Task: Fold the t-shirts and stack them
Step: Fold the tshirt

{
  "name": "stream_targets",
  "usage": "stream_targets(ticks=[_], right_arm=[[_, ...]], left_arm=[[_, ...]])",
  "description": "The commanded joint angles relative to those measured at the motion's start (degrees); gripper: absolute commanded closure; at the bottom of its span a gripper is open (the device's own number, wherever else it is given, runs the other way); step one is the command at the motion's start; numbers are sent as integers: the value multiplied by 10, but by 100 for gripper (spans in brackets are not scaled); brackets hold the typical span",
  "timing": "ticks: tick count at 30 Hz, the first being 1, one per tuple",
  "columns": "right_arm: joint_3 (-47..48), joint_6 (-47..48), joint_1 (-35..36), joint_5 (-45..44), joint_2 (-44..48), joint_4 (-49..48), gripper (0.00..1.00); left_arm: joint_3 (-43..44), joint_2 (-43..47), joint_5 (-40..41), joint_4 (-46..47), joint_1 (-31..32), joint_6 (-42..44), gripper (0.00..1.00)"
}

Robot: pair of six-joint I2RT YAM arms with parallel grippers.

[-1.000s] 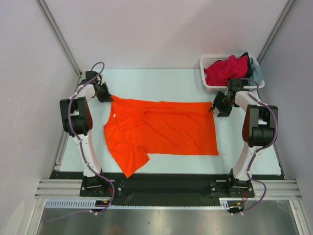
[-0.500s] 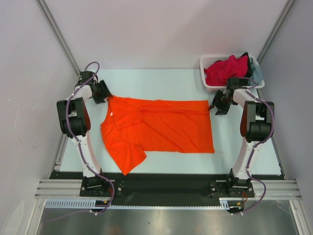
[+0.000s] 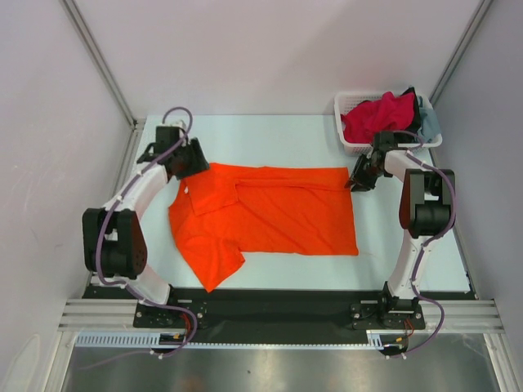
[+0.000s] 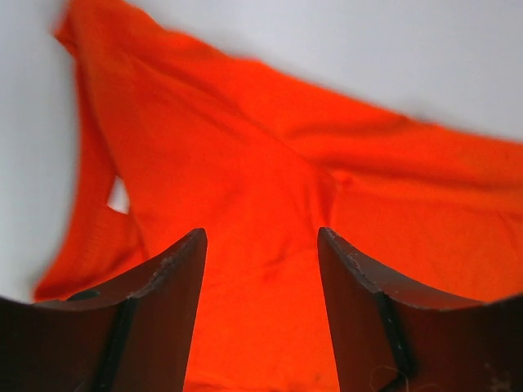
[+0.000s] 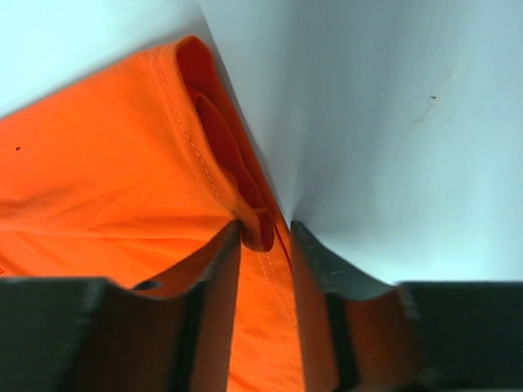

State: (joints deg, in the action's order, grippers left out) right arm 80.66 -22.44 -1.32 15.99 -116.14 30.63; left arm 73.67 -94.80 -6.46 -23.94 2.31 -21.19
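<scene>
T-shirt (image 3: 270,216) lies flat, lengthwise left-right, neck pointing left.

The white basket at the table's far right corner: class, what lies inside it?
A crimson-pink shirt heaps over the basket, with black cloth and grey-blue cloth peeking out at its right. Anything beneath the heap is covered.

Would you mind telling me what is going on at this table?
The robot is working on an orange t-shirt laid out on the table. The left gripper hovers open over its collar end. The right gripper has the far hem corner between its fingers, grip unclear. More shirts wait in the basket.
</scene>
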Motion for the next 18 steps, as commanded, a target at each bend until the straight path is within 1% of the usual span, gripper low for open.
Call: stream_targets(ticks=[1,2,4,7,8,11,12,14,16,18], right_arm=[[-8,-4,3,-3,7,-14,66],[-9,-3,3,-7,6,-12,68],[-11,0,3,-13,10,-8,68],[-21,9,3,-30,36,-10,55],[-23,12,4,-35,45,-11,48],[-19,20,3,-50,62,-12,36],[-20,22,3,-48,66,-20,34],[-38,25,6,-54,76,-73,34],[-59,27,7,-48,76,-140,34],[-66,26,8,-48,69,-172,34]], left_arm=[[-76,47,-26,6,43,-17,38],[-100,61,-41,12,51,-19,37],[-110,64,-58,18,69,-16,36],[-82,54,-71,0,78,11,35],[-65,53,-67,-4,78,15,35],[-30,50,-77,-17,78,26,35],[-26,50,-93,-19,77,25,35],[-28,51,-115,-14,78,8,37],[-45,65,-139,2,79,-16,37],[-77,77,-155,17,79,-30,38]])
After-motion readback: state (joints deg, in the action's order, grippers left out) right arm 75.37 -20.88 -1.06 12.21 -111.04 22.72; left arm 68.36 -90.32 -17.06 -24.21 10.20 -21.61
